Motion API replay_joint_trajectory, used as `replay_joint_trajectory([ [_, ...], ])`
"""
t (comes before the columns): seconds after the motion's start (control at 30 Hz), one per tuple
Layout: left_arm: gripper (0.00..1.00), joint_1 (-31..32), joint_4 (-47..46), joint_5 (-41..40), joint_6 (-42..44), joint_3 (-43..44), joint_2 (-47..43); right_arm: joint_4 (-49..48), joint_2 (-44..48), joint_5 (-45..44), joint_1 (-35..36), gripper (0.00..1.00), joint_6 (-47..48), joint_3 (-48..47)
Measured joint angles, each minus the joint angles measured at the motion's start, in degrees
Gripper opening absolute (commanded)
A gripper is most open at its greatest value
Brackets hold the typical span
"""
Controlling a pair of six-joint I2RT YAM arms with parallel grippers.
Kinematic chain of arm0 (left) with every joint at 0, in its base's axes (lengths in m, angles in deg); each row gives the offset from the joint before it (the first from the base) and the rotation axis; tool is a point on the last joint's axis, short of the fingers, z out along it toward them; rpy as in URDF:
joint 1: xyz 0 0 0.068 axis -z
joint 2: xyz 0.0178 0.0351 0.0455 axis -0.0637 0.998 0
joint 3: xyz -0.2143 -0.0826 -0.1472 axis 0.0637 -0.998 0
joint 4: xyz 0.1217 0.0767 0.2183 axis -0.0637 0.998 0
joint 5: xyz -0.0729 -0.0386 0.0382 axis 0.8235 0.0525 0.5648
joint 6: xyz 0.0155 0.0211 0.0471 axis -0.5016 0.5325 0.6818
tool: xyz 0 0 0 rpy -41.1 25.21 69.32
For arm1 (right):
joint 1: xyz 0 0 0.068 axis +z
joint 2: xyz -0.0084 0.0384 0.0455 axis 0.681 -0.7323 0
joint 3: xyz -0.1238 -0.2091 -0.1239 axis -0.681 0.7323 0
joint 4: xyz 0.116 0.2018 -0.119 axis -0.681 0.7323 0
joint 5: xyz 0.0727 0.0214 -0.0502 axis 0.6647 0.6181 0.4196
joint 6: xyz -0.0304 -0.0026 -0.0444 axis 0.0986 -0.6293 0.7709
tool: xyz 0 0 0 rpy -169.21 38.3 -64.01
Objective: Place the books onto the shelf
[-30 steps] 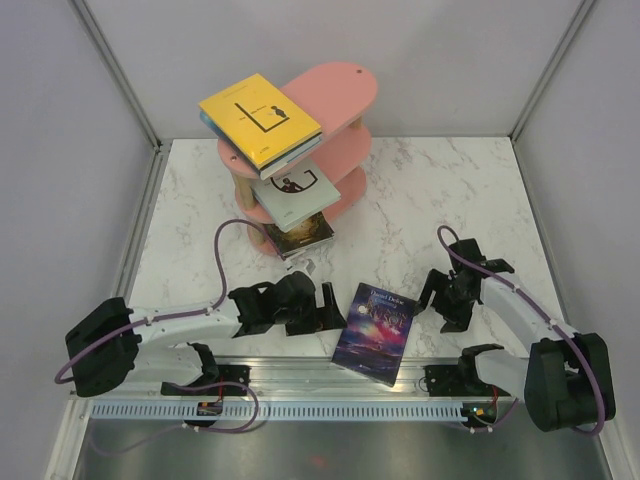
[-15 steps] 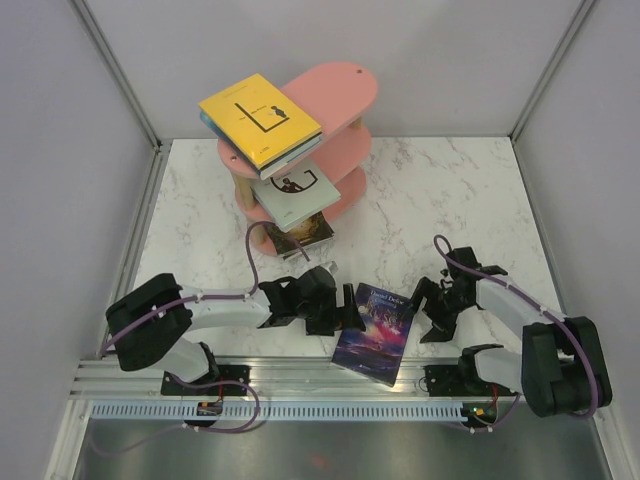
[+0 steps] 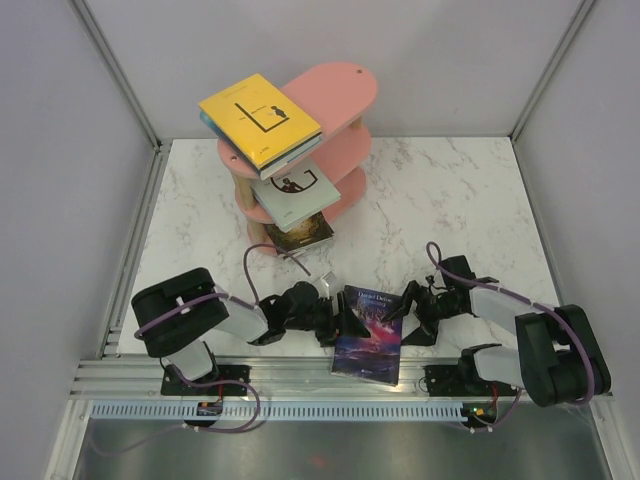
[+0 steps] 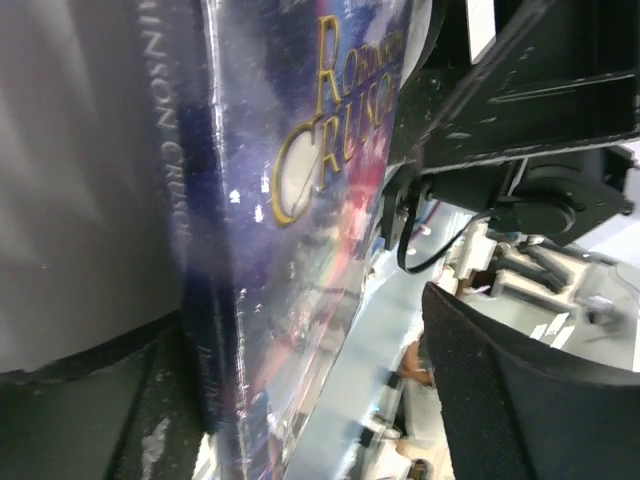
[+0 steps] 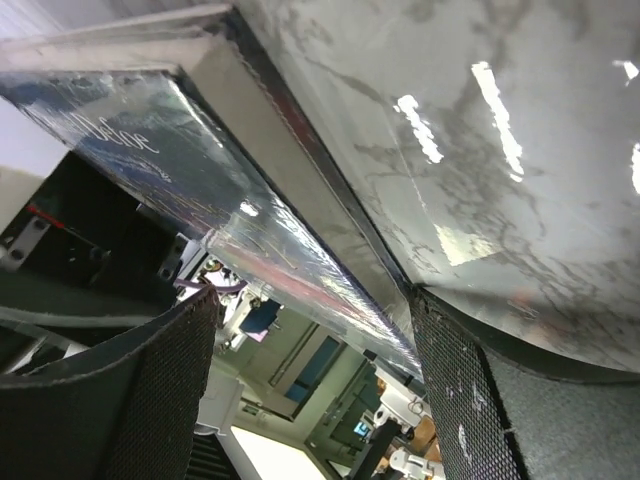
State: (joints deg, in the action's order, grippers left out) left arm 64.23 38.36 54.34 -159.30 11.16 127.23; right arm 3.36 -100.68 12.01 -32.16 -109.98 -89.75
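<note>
Beside the blue book: left end effector, right end effector, low.

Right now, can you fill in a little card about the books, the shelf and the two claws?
Book left out: dark blue book, on the table near the front edge
Left claw: open, at the book's left edge
Right claw: open, at the book's right edge
Shelf: pink, three boards
Top board: yellow book
Middle board: pale grey book
Bottom board: green-gold book
</note>
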Motion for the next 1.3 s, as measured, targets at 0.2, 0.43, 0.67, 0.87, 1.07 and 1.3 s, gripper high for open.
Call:
replay_joint_trajectory([
  [0.2,0.26,0.6,-4.8,0.1,-3.1,-4.2,0.7,-1.9,-0.2,1.2,0.3,0.82,0.2,0.4],
  [0.43,0.02,1.7,-8.1,-0.3,-3.9,-3.6,-1.4,-2.1,3.1,0.8,0.5,0.83,-0.4,0.8],
  [0.67,0.02,3.2,-1.0,-6.8,-5.8,-3.8,-7.6,-1.9,6.1,-1.6,1.4,0.83,-0.2,-2.1],
  [0.87,0.02,3.4,15.0,-14.8,-7.1,-4.3,-24.5,-2.5,6.3,-1.9,1.6,0.85,-1.6,-5.3],
  [1.07,0.02,3.6,35.4,-22.2,-7.4,-2.0,-40.3,-22.4,8.9,1.3,7.1,0.96,-21.2,-0.5],
  [1.3,0.02,3.6,50.4,-26.0,-7.5,0.1,-48.4,-15.2,14.5,-2.8,12.6,0.98,-23.3,-17.9],
])
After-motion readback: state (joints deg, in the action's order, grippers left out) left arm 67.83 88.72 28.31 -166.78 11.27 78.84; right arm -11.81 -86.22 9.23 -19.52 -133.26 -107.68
